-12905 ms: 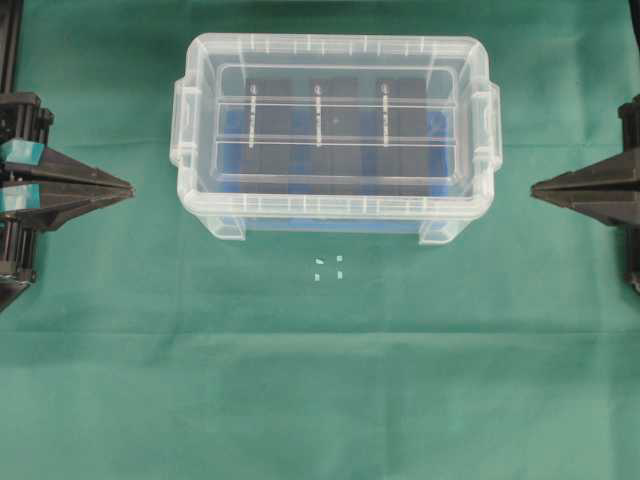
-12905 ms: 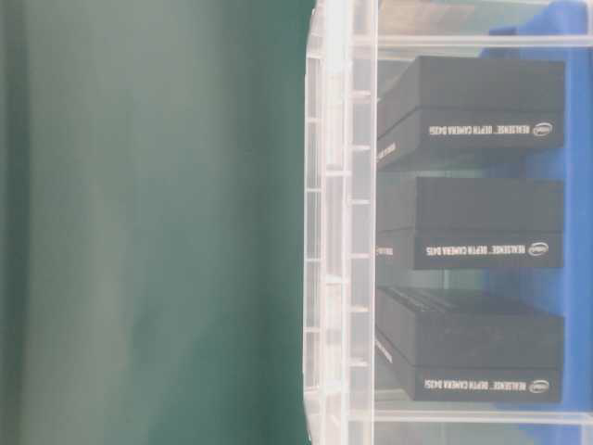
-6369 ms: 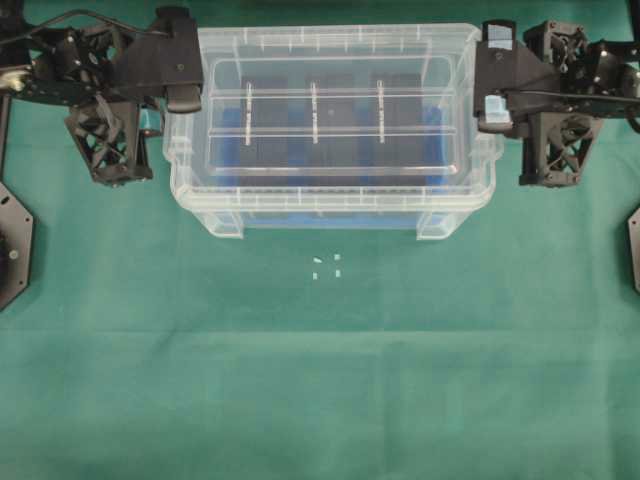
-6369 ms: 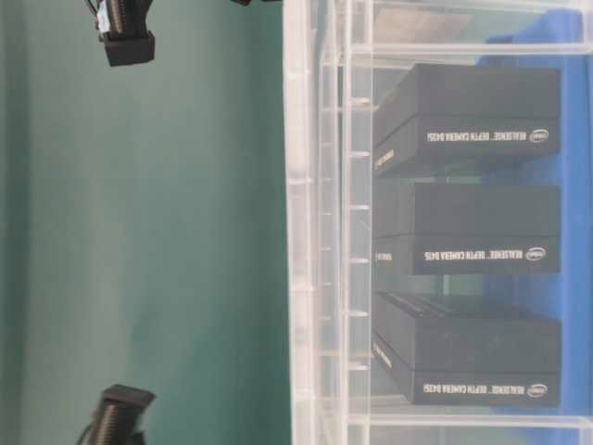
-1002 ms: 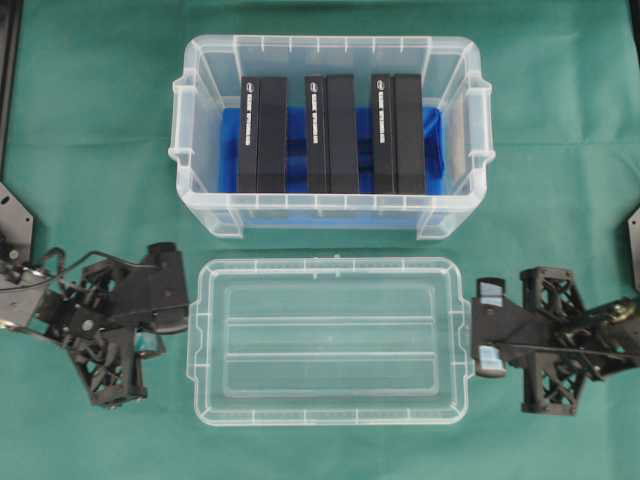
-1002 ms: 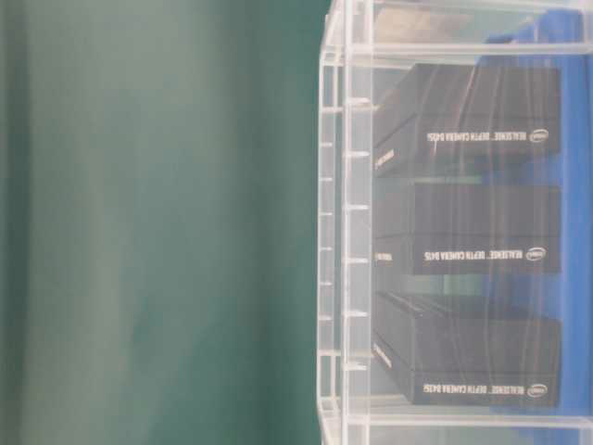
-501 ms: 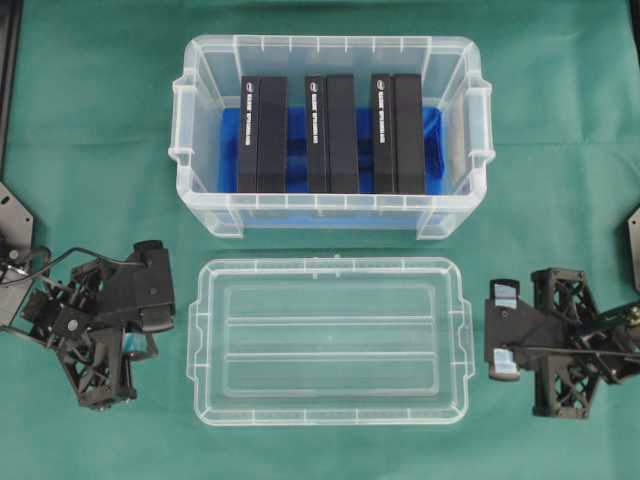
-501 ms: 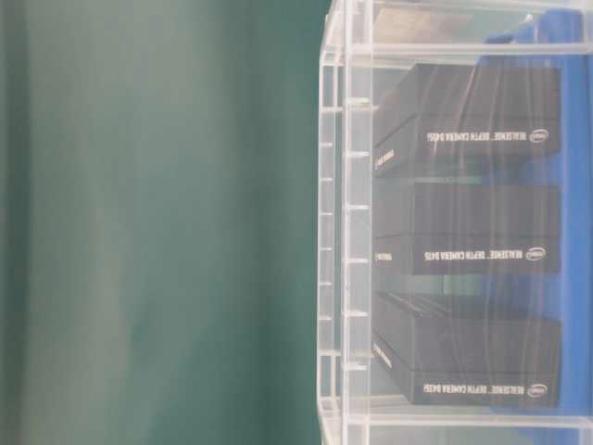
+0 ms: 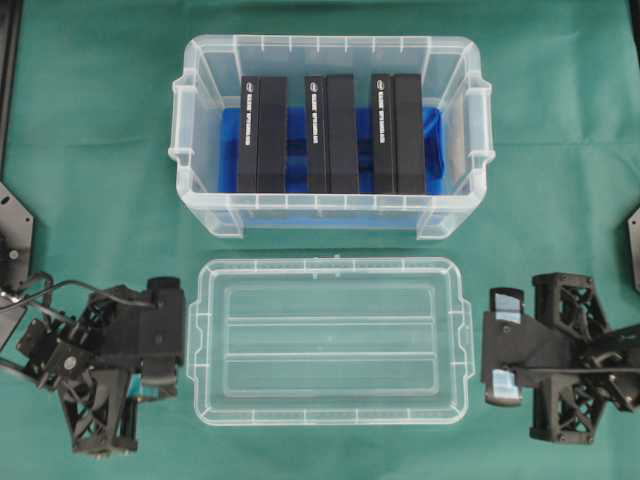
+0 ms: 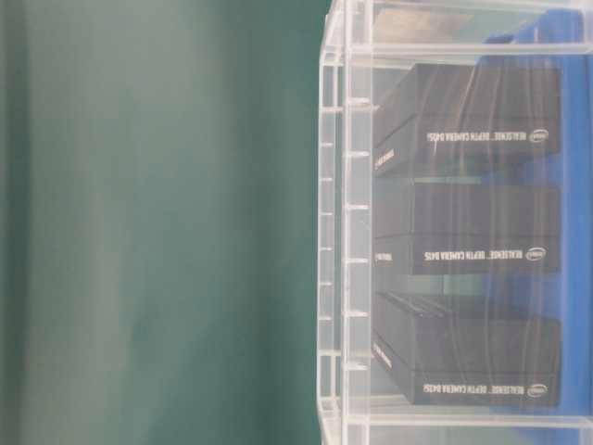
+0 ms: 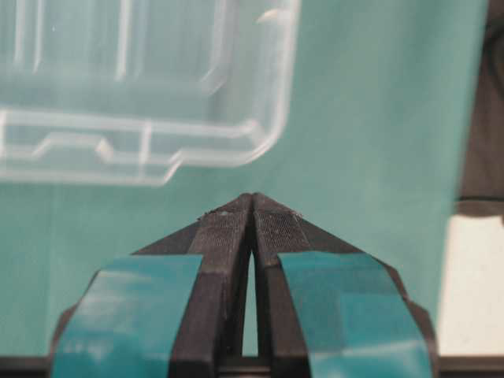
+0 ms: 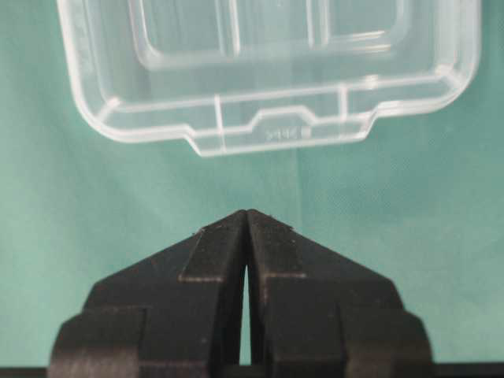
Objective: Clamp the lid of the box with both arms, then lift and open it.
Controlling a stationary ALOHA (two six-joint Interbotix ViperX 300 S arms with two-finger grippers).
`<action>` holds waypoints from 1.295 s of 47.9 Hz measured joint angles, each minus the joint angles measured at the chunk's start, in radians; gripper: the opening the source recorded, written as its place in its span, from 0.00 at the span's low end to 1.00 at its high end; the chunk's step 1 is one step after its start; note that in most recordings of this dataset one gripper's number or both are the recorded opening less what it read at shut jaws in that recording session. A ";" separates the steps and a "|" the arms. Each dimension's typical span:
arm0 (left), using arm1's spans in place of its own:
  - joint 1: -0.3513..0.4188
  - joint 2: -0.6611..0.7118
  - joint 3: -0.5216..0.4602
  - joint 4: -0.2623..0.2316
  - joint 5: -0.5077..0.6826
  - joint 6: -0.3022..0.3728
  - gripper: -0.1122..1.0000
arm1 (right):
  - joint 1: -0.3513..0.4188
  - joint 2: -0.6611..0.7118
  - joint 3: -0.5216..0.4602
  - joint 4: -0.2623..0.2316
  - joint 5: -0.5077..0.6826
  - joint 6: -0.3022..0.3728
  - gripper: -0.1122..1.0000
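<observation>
The clear lid (image 9: 325, 340) lies flat on the green cloth in front of the box (image 9: 330, 215). The box stands uncovered, with three black boxes (image 9: 330, 133) on a blue liner inside. My left gripper (image 9: 176, 335), teal-taped, sits just off the lid's left end. Its fingertips (image 11: 236, 216) are pressed together, and the lid's corner (image 11: 260, 142) lies ahead to the left, apart from them. My right gripper (image 9: 488, 345) sits just off the lid's right end, shut and empty. The lid's end tab (image 12: 268, 134) is straight ahead of its tips (image 12: 264, 228), with cloth between.
Green cloth covers the table. Black arm bases stand at the left edge (image 9: 12, 235) and the right edge (image 9: 632, 235). The table-level view shows the box's ribbed wall (image 10: 338, 232) and the black boxes (image 10: 473, 232) behind it.
Both grippers are now just off the lid's ends. The left wrist has also shifted toward the front of the table. The lid and the box have stayed where they were.
</observation>
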 measured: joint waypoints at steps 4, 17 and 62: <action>-0.011 -0.009 -0.051 0.003 0.034 0.026 0.11 | 0.020 -0.012 -0.040 -0.021 0.035 0.000 0.10; -0.025 -0.012 -0.141 0.012 0.097 0.103 0.11 | 0.061 -0.017 -0.091 -0.091 0.052 -0.002 0.10; 0.262 -0.186 -0.167 0.011 -0.077 0.615 0.11 | -0.175 -0.215 -0.074 -0.561 -0.118 -0.014 0.10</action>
